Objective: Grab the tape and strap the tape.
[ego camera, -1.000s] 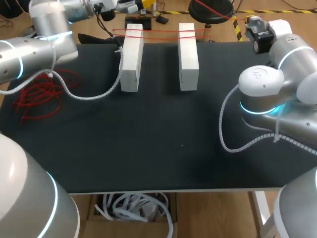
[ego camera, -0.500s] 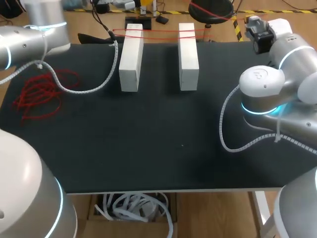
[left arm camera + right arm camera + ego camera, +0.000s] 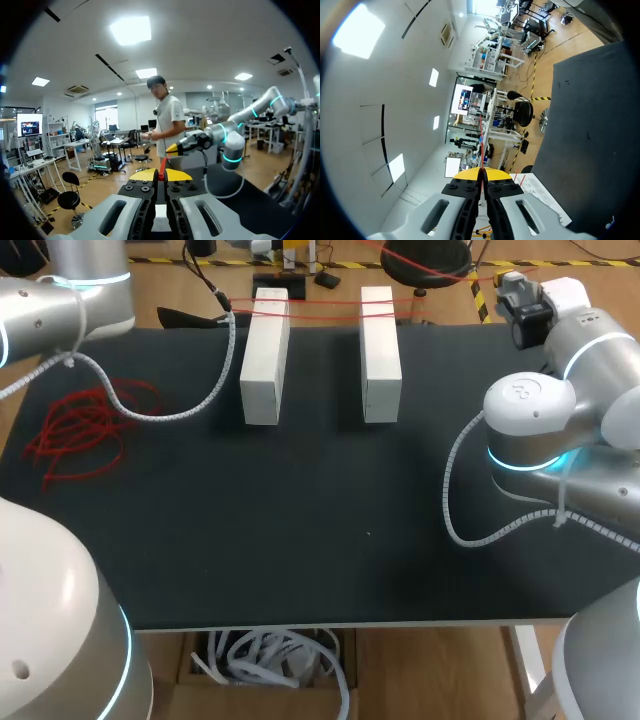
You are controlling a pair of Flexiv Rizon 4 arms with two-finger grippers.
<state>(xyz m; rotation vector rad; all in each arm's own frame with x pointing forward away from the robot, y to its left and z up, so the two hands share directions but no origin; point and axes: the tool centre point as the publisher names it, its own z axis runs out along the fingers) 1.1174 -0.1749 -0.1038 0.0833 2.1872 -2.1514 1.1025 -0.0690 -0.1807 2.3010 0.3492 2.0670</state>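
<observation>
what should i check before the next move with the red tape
1. Left gripper shut on the red tape: ok, a red strand sits between its closed tips.
2. Right gripper shut on the tape: ok, a red strand runs out from its tips.
3. Tape crosses the left block and the right block: ok, it runs straight over their far ends.
4. Blocks side by side and apart: ok.
5. Loose red tangle apart from the blocks: ok, it lies at the left of the table.
6. Tape passes under the blocks: no.
</observation>
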